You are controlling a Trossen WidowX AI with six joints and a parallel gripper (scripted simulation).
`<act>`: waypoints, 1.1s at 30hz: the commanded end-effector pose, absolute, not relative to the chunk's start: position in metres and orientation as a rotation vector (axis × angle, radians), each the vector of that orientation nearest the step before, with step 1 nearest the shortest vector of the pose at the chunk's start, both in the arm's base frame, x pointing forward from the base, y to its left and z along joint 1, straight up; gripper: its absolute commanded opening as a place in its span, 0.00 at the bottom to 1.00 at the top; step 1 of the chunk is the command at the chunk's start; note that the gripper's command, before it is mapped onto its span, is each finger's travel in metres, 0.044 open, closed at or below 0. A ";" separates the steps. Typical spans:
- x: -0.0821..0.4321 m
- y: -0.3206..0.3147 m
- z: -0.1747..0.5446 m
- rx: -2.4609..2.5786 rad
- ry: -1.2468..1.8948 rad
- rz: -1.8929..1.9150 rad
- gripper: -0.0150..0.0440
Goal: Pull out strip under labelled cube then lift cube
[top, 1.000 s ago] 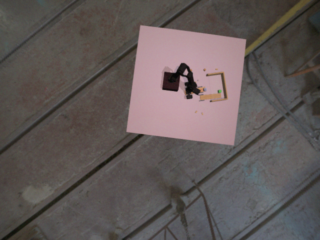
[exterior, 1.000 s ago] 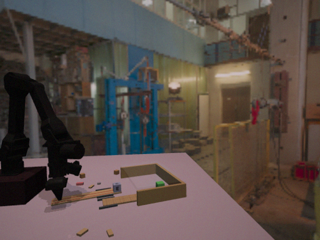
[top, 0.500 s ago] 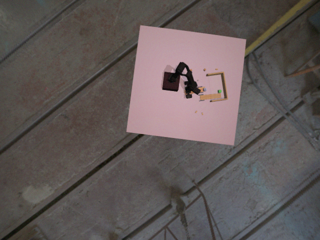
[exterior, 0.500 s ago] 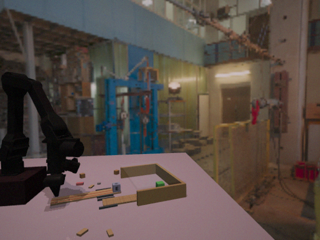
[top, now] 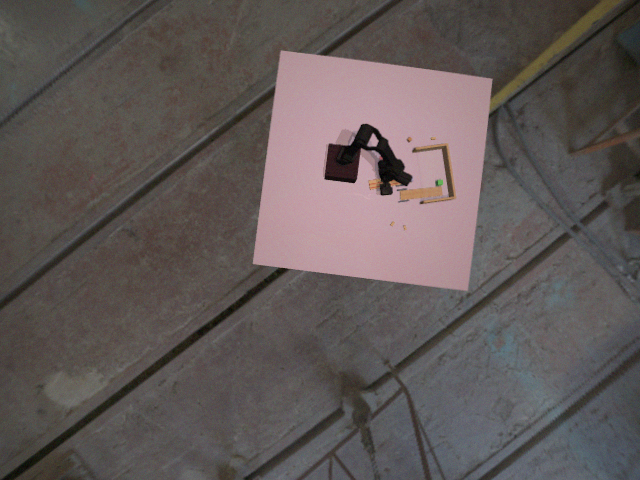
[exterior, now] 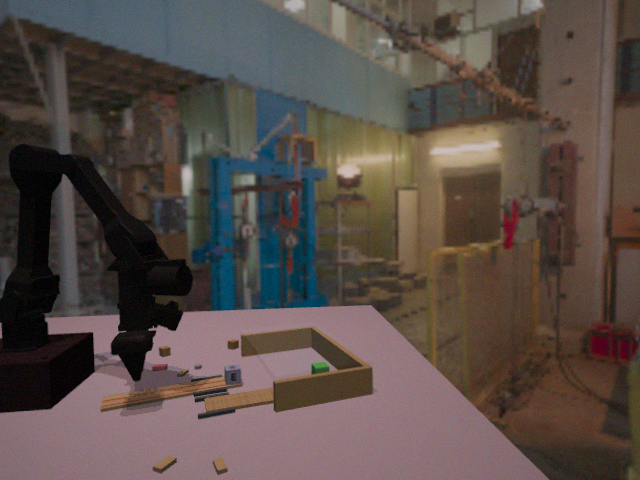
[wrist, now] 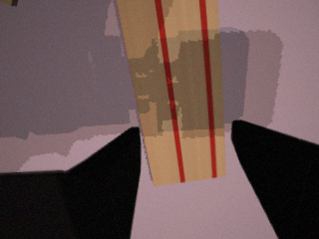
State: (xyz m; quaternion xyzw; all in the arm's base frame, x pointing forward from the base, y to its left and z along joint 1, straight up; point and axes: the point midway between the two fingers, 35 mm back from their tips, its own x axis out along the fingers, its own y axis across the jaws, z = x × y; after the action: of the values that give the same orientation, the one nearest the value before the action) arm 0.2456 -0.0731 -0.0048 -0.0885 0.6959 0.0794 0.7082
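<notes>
A blue-grey cube [exterior: 233, 374] with a letter E sits on the far end of a wooden strip [exterior: 116, 401] [top: 373, 184] [wrist: 191, 90] with red lines. The arm hides the cube in the top view. A second, plain wooden strip [exterior: 240, 399] [top: 421, 193] lies beside it, between dark rails. My gripper [exterior: 135, 378] [wrist: 185, 132] is open about halfway and empty, pointing down above the near end of the red-lined strip. In the wrist view its fingers stand on either side of that strip's end.
A wooden walled frame [exterior: 323, 387] [top: 449, 170], open on one side, stands beyond the strips. A green cube [exterior: 320, 367] [top: 439, 182] is inside it. Dark rails [exterior: 216, 413] flank the strips. Small wooden blocks [exterior: 164, 351] [exterior: 220, 465] and a red piece [exterior: 159, 367] lie around.
</notes>
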 end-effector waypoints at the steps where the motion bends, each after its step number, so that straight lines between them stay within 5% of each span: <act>1: 0.260 -0.069 -0.002 -0.196 1.541 0.170 0.79; 6: 0.277 -0.062 0.000 -0.196 1.539 0.170 1.00; 33: 0.369 -0.035 0.014 -0.194 1.530 0.171 1.00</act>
State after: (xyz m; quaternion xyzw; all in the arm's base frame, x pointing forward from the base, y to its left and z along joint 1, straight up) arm 0.3581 -0.0375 0.0113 -0.0874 0.6923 0.0790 0.7119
